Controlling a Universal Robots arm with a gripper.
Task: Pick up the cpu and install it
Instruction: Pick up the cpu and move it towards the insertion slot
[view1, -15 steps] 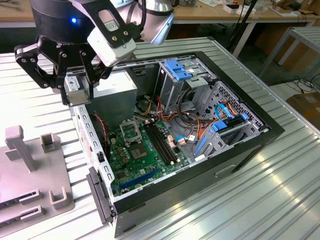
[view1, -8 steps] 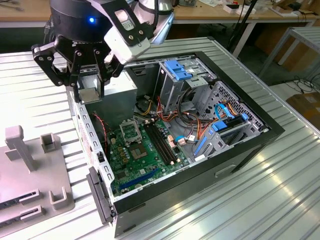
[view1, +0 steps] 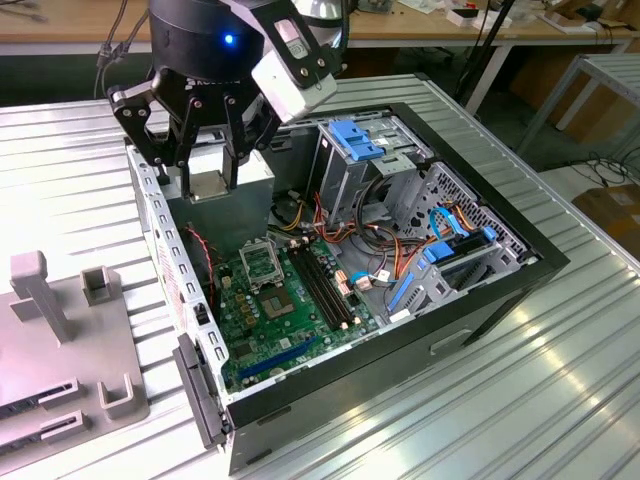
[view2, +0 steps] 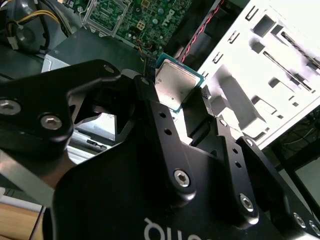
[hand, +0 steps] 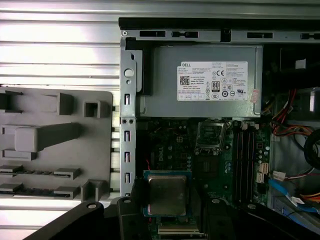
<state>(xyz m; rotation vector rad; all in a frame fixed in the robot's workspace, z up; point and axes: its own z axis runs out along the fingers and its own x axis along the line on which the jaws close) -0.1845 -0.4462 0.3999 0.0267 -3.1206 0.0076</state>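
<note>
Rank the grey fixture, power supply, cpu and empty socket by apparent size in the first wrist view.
1. grey fixture, cut off by the picture's edge
2. power supply
3. cpu
4. empty socket
The cpu's lead over the socket is unsure: it sits nearer the camera.

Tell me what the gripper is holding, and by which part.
The gripper holds the cpu, clamped between its fingers by two opposite edges, with the silver top plate uncovered.
</note>
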